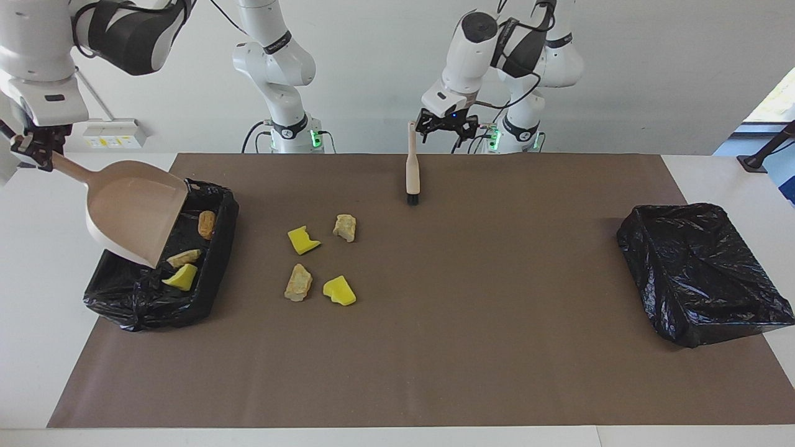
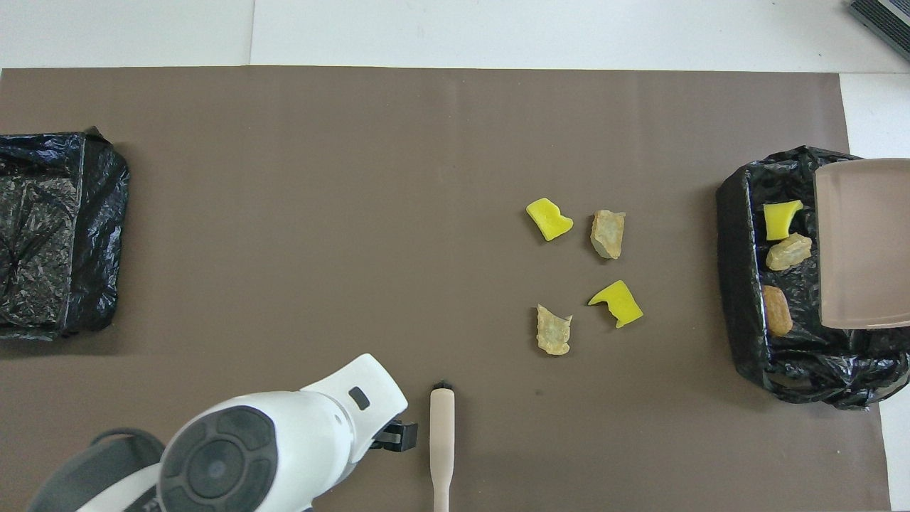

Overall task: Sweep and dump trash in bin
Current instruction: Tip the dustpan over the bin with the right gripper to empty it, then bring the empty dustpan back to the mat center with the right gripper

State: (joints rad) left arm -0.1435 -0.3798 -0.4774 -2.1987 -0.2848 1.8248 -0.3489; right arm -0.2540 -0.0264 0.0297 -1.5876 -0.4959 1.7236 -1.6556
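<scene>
Three scraps of the trash lie in the black-lined bin (image 1: pixel 133 307) at the left of the facing view: an orange-brown lump (image 1: pixel 206 224), a pale rock-like lump (image 1: pixel 184 257) and a yellow sponge chunk (image 1: pixel 181 277). I see four more on the brown mat (image 1: pixel 435 360), left of centre: a yellow sponge chunk (image 1: pixel 302 240) beside a beige lump (image 1: pixel 345 227), and lower in the frame a second beige lump (image 1: pixel 298 283) beside another yellow chunk (image 1: pixel 339 290).

My right gripper (image 1: pixel 34 152), at the upper left edge, is clamped on the handle of the beige dustpan (image 1: pixel 133 208), which hangs tilted over that bin, its lip down and nothing in it.

The brush (image 1: pixel 412 171) lies on the mat at top centre, bristles pointing toward the bottom of the frame. My left gripper (image 1: pixel 446 126) is just beside the top of its handle, fingers spread apart and holding nothing.

A second black-lined bin (image 1: pixel 702 273) sits at the right of the frame, well apart from the scraps.
</scene>
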